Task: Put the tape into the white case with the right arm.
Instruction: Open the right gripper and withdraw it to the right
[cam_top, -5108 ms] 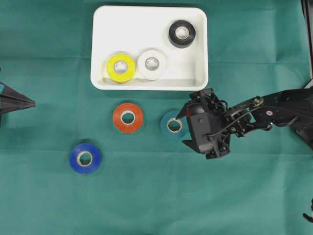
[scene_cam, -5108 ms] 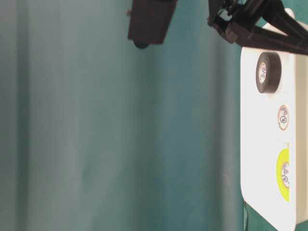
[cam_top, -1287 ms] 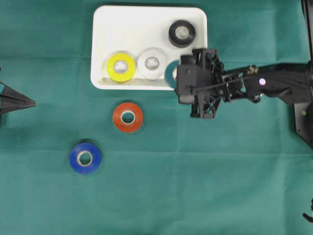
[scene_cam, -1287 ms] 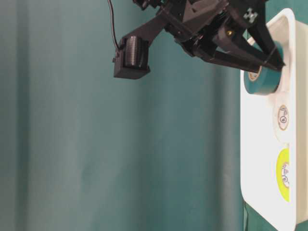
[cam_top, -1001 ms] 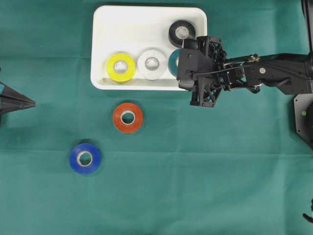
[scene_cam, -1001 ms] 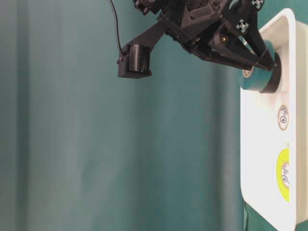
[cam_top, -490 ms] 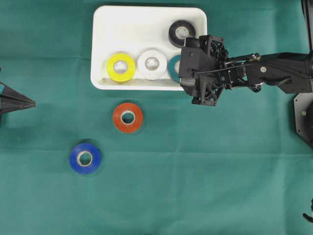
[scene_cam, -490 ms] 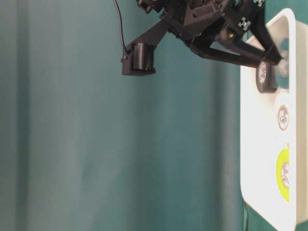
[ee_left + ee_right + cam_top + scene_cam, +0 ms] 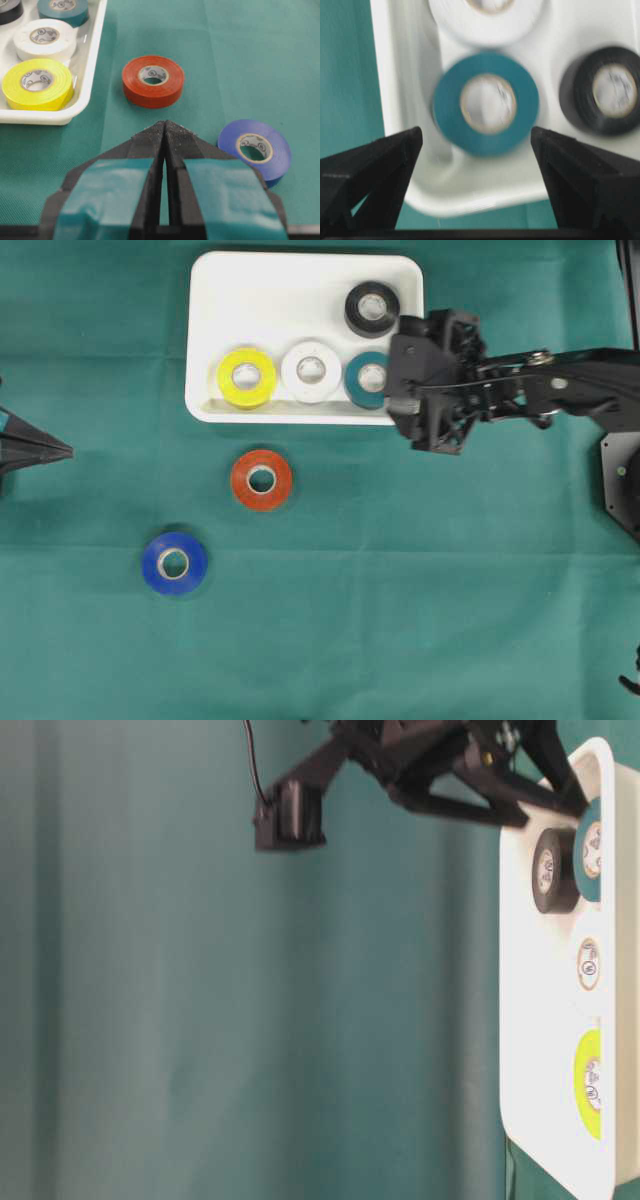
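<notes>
4 tape rolls (image 9: 560,870) in white case (image 9: 530,1020)

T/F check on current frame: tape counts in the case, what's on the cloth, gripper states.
1. The white case holds four rolls. True.
2. The teal roll is clamped by the right gripper. False: the jaws stand wide apart, and the roll lies free in the case.
3. The orange roll and blue roll lie on the cloth. True.
4. The left gripper is open. False: its fingers are together.
5. The yellow roll lies outside the case. False: inside.
</notes>
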